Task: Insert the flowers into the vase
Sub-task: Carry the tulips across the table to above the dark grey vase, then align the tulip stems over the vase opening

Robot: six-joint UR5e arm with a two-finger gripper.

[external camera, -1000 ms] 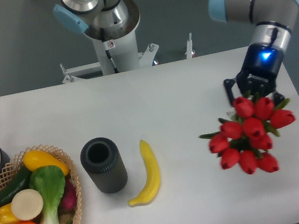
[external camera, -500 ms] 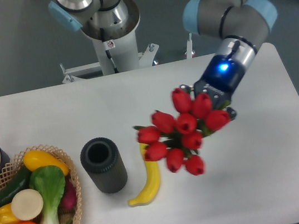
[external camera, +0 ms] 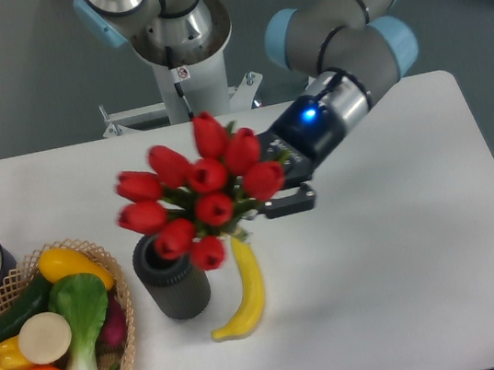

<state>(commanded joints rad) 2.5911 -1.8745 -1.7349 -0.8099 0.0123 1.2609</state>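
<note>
Flowers (external camera: 201,201), pinched by their stems in the hand (external camera: 277,185), have travelled left across the bench (external camera: 408,263) from its right side and now hang just above the vase (external camera: 173,275), partly covering its mouth. Lowering likely comes next.

1 fixed camera, high front view, facing table (external camera: 405,245)

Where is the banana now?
The banana lies on the white table, left of centre, immediately right of the vase, below the held tulips.
</note>
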